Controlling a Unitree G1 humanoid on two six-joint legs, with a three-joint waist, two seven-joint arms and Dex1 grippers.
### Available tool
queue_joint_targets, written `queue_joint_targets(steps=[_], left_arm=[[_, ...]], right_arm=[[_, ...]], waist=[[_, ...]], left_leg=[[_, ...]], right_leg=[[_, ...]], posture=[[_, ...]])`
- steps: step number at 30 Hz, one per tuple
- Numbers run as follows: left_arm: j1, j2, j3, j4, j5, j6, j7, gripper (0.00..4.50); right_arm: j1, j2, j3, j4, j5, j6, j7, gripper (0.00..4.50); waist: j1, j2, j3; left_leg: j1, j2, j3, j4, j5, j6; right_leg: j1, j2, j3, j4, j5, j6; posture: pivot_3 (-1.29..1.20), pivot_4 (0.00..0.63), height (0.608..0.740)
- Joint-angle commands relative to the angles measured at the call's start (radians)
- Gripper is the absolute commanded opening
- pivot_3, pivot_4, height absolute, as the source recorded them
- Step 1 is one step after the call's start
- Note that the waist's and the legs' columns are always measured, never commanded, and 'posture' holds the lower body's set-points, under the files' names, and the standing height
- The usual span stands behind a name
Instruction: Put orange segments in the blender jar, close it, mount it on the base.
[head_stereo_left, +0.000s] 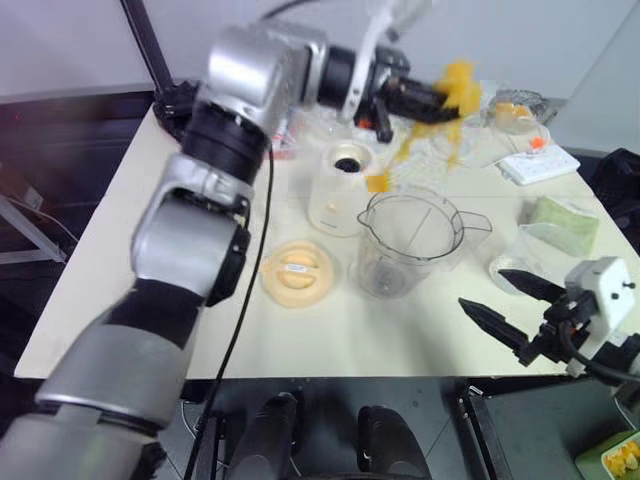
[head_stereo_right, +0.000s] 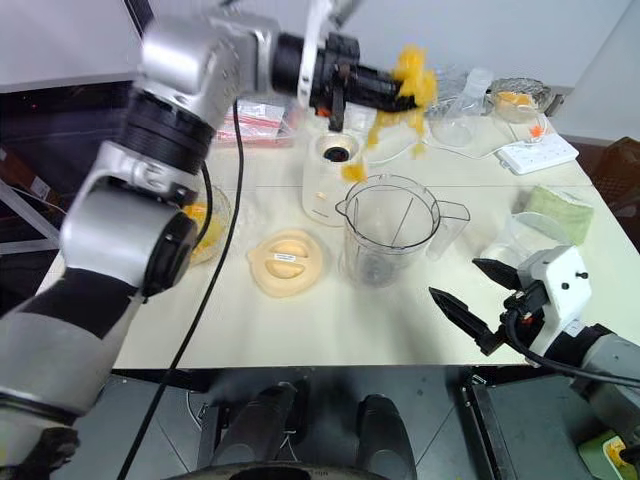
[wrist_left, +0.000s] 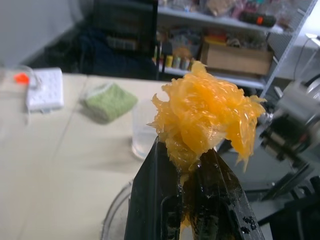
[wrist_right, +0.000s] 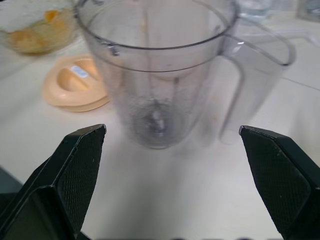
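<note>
My left gripper (head_stereo_left: 438, 98) is shut on a wet clump of orange segments (head_stereo_left: 460, 85), held in the air above and behind the blender jar (head_stereo_left: 410, 245). Juicy strands trail down from the clump toward the base (head_stereo_left: 340, 190). In the left wrist view the orange segments (wrist_left: 205, 117) bulge out above the two black fingers (wrist_left: 150, 200). The clear jar stands upright and uncovered beside the cream-white base. My right gripper (head_stereo_left: 482, 288) is open near the table's front edge, to the right of the jar, and points at the blender jar (wrist_right: 160, 75).
A round cream-yellow lid (head_stereo_left: 298, 272) lies left of the jar. A glass bowl of fruit (head_stereo_right: 205, 220) sits behind my left arm. At the right are a clear cup (head_stereo_left: 530, 250), a green cloth (head_stereo_left: 565, 222), a white power strip (head_stereo_left: 538, 162) and another bowl (head_stereo_left: 515, 110).
</note>
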Motion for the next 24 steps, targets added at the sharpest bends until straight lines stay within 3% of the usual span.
queue_joint_targets(steps=[1,17,20,24], left_arm=[[0.002,-0.02,-0.005,-0.016,0.023,-0.057,0.011,0.23],[0.172,-0.098,-0.107,0.043,0.141,-0.141,0.001,0.23],[0.166,-0.108,-0.101,0.062,0.151,-0.162,0.007,1.06],[0.161,-0.111,-0.087,0.071,0.154,-0.187,0.012,3.07]], right_arm=[[-0.005,-0.008,-0.028,-0.019,0.014,-0.014,-0.006,4.5],[-0.019,-0.041,-0.044,-0.011,0.019,-0.009,-0.007,4.5],[-0.014,-0.043,-0.053,-0.011,0.019,-0.008,-0.003,4.5],[-0.006,-0.043,-0.062,-0.011,0.02,-0.005,-0.001,4.5]], waist=[[0.0,0.0,0.0],[0.003,0.0,0.0],[0.002,0.0,0.0],[0.002,0.0,0.0]], left_leg=[[0.0,0.0,0.0,0.0,0.0,0.0],[0.0,0.0,0.0,0.002,0.0,0.0],[0.0,0.0,0.0,0.002,0.0,0.0],[0.0,0.0,0.0,0.002,0.0,0.0]], right_leg=[[0.0,0.0,0.0,0.0,0.0,0.0],[0.001,0.0,0.0,0.001,0.0,0.0],[0.001,0.0,0.0,0.001,0.0,0.0],[0.001,0.0,0.0,0.001,0.0,0.0]], posture=[[0.0,0.15,0.74],[0.0,0.15,0.74],[0.0,0.15,0.74],[0.0,0.15,0.74]])
